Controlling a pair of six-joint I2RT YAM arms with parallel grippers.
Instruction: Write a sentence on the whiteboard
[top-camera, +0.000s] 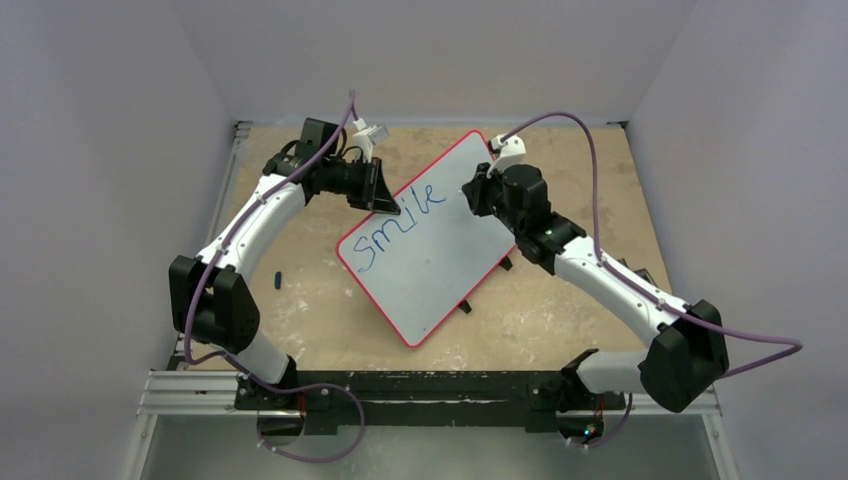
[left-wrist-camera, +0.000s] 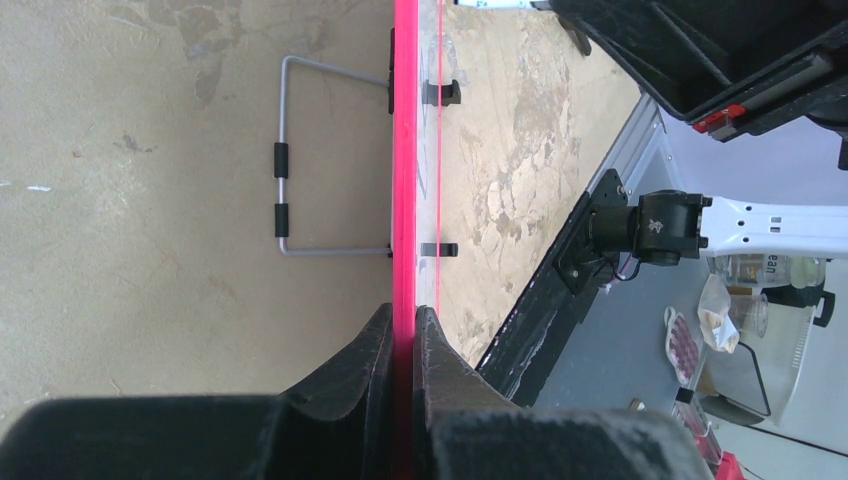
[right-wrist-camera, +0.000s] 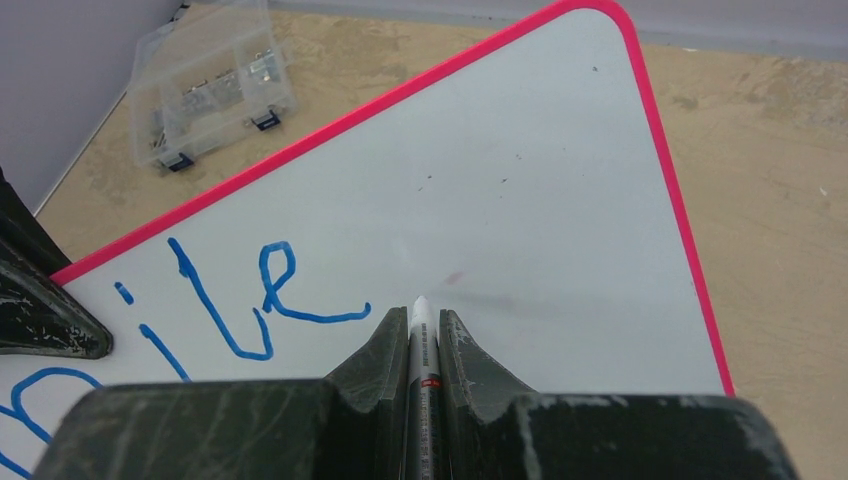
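1. The whiteboard (top-camera: 430, 250) is lying at a slant across the middle of the tabletop (top-camera: 560, 310), with one rounded corner pointing towards the arm bases and its small black feet poking out along the lower right side.
2. The sentence (top-camera: 400, 225) is sitting in blue along the board's upper left part, and only the word "smile" is showing, climbing on a slant.
3. The left gripper (left-wrist-camera: 403, 320) is clenching the board's red rim. The wrist view is looking straight down the edge, and both fingers are pressing on the thin red strip.
4. From above, that grip is landing on the upper left edge, just beside the middle of the word.
5. The right gripper (right-wrist-camera: 422, 325) is grasping a marker (right-wrist-camera: 421, 330), with the fingers closed tight on its barrel.
6. The marker's tip is pointing at bare white just right of the "e". Whether it is touching the surface, I cannot tell.
7. A clear compartment box (right-wrist-camera: 205, 85) is resting on the tabletop beyond the board's far edge, close to the wall.
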